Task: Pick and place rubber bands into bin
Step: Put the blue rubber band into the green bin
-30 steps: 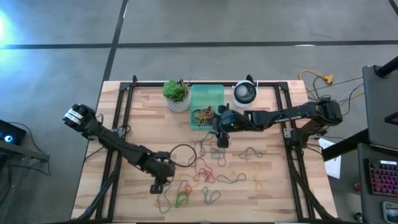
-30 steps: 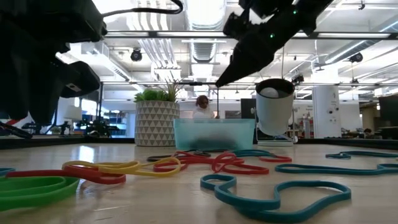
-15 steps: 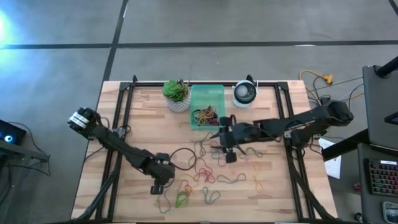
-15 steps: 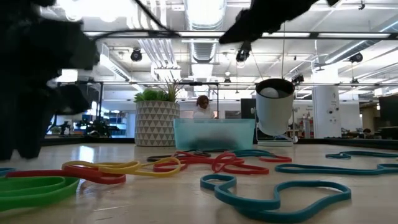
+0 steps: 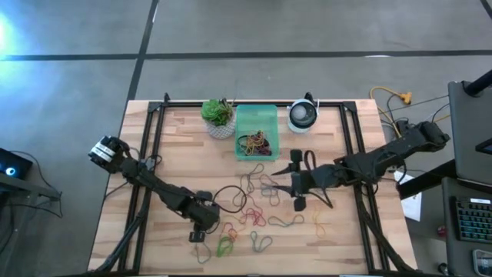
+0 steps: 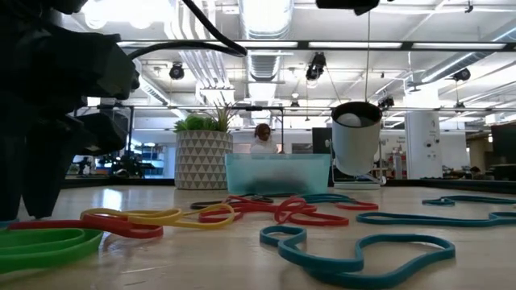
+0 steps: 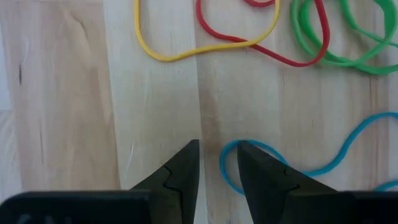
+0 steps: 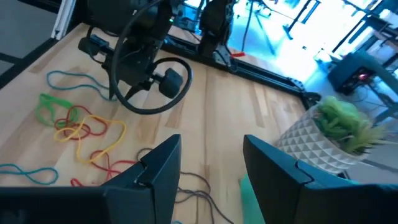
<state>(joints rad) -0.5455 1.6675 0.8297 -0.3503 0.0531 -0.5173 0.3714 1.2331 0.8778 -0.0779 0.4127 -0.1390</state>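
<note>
Loose rubber bands (image 5: 257, 209) in red, yellow, green and blue lie on the wooden table, and more lie in the mint-green bin (image 5: 256, 115) at the far middle. My left gripper (image 7: 217, 155) points steeply down, low over the table near the front left of the bands. It stands open by a narrow gap. A blue band's loop end (image 7: 227, 163) lies on the wood in that gap. My right gripper (image 8: 211, 155) hangs open and empty, raised over the table's middle right (image 5: 286, 181).
A white patterned pot with a green plant (image 5: 219, 117) stands left of the bin, a round white-and-dark device (image 5: 303, 115) right of it. A black cable loop (image 5: 227, 196) hangs off my left arm. Black frame rails (image 5: 154, 154) run along the table's sides.
My right gripper has drawn back from the bin toward the table's near right and risen, leaving the low view's top; it stays open. My left gripper has sunk toward the table by the bands, its gap unchanged.
</note>
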